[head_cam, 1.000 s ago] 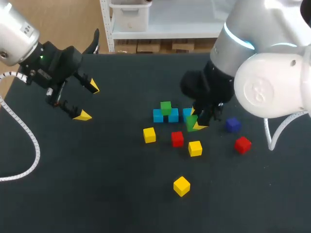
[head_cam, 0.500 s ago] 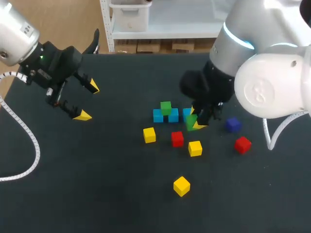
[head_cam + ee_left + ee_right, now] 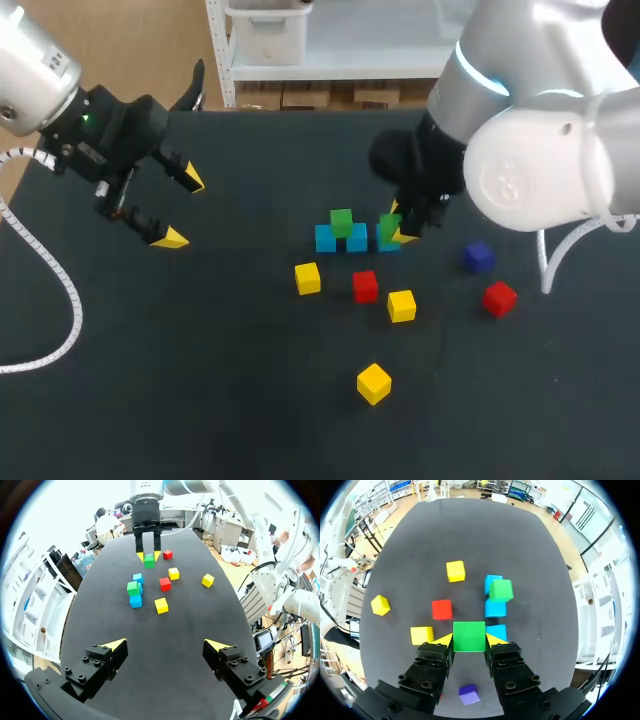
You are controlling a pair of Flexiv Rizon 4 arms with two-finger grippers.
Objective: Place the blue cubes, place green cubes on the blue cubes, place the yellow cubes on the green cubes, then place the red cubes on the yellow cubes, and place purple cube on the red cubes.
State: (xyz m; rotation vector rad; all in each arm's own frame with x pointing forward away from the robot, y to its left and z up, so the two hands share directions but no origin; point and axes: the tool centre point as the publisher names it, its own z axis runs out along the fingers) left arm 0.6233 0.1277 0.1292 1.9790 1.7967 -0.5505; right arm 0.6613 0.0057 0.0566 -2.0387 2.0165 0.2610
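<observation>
Flat black matte table (image 3: 200,400)

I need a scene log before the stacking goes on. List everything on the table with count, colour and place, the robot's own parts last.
blue cubes: three, blue, in a row at mid table
stacked green cube: one, green, atop the row's left two
held green cube: one, green, in the right hand, by the row's right end
yellow cubes: three, yellow, two just in front of the row, one nearer the front edge
red cubes: two, red, one between two yellow cubes, one farther right
purple cube: one, purple, right of the row
table: one, black
left hand: open, over the table's left
right hand: shut on the held green cube
</observation>
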